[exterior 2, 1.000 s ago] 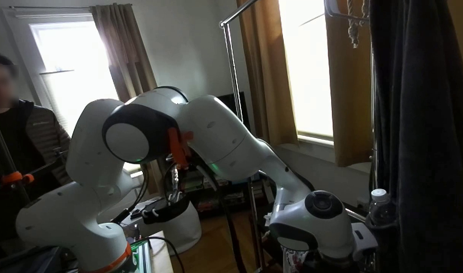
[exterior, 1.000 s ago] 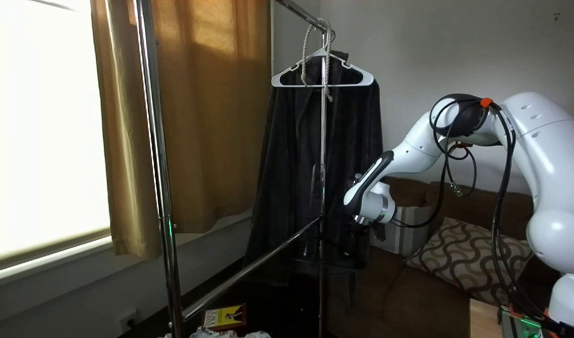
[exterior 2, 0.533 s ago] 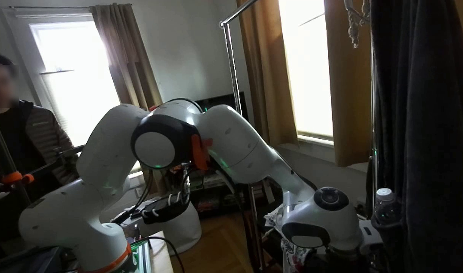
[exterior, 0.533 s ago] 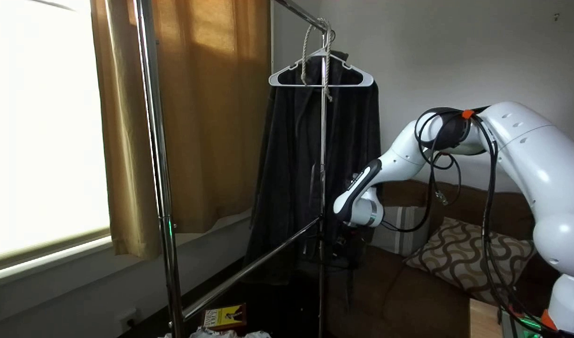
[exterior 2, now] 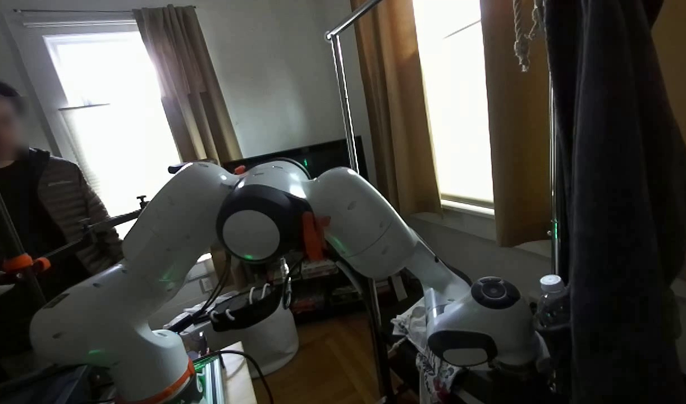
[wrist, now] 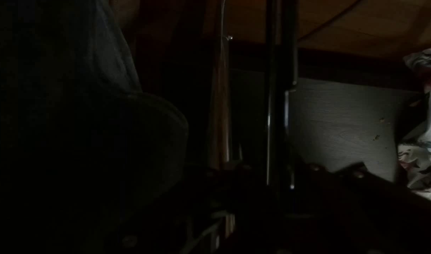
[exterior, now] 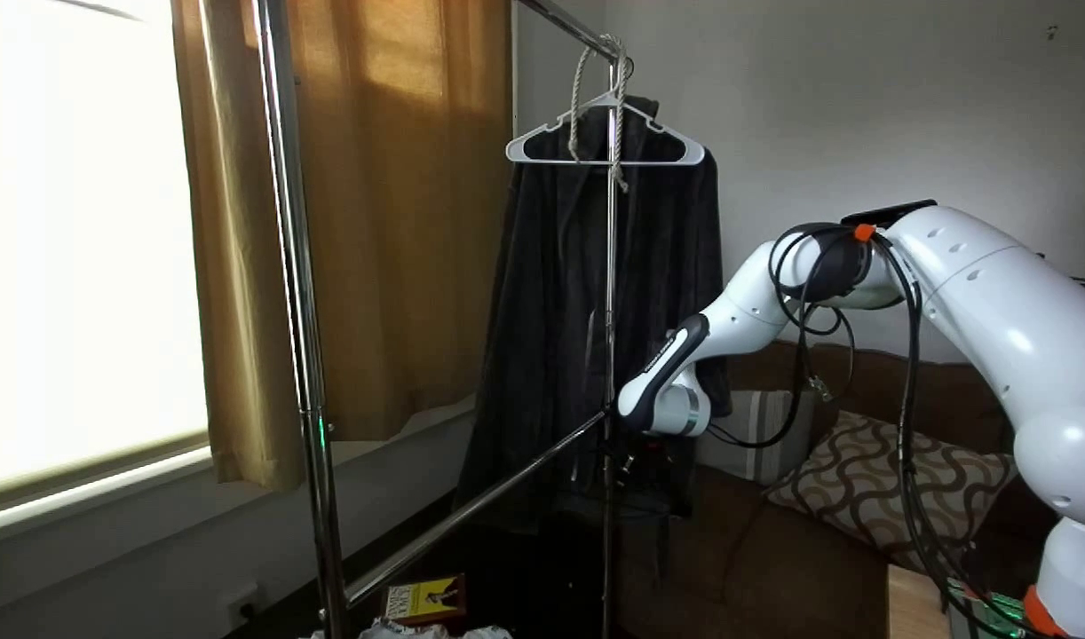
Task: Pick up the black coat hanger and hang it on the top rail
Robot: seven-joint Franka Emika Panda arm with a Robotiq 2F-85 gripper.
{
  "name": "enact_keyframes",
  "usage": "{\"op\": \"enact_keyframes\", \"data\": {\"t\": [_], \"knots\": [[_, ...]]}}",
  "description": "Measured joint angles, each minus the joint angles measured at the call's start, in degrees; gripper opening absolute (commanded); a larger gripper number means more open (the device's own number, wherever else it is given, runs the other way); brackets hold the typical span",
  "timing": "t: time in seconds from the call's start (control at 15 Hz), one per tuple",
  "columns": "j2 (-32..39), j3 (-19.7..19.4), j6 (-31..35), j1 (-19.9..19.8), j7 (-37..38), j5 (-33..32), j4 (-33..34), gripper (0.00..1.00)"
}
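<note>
- I'm not finding the black coat hanger; darkness around the jaws is perhaps hiding it.
- They're partly open and closing; I'm failing to tell their grip.
- The top rail is running above them.

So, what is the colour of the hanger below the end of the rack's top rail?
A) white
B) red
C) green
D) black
A: in an exterior view, the plastic hanger shows white shoulders and a white lower bar below the top rail.
</note>
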Motion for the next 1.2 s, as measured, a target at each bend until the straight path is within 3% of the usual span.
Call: {"op": "enact_keyframes", "data": {"t": [0.47,0.73,0.93,1.2], "knots": [[0.5,0.2,-0.1,-0.4,1.5,-1.2,0.8,0.00],[-2.3,2.8,0.3,-3.8,0.0,-1.2,-2.1,0.00],[-5.8,8.4,2.8,-9.6,-4.7,-1.2,-7.2,0.00],[-9.5,21.7,9.0,-22.0,-11.1,-1.2,-15.7,0.00]]}}
